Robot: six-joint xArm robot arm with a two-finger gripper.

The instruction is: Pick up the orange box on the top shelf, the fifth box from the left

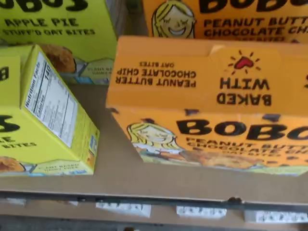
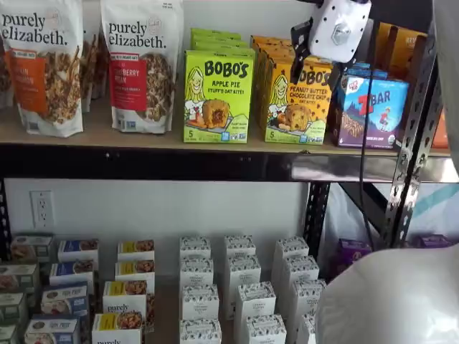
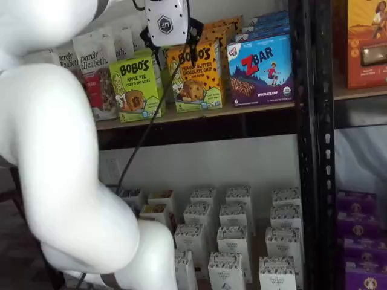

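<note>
The orange box [image 2: 297, 107] [image 3: 196, 81] stands upright on the top shelf [image 2: 143, 140] [image 3: 242, 112], with more orange cartons in a row behind it. The wrist view looks down on its top flap and front face [image 1: 207, 96], near the shelf's front rail [image 1: 125, 199]. My gripper [image 2: 319, 61] [image 3: 171, 45] hangs in front of the box's upper part. Its white body covers the top corner, and its black fingers [image 3: 195, 33] stand apart on either side. It is open and holds nothing.
A lime-green Apple Pie box [image 2: 217, 97] [image 1: 48, 110] stands just left of the orange one, and a blue ZBar box [image 2: 369, 111] [image 3: 261, 69] just right. Granola bags [image 2: 143, 64] fill the left. Black uprights [image 3: 314, 121] frame the shelf. Small white boxes [image 2: 237, 287] sit below.
</note>
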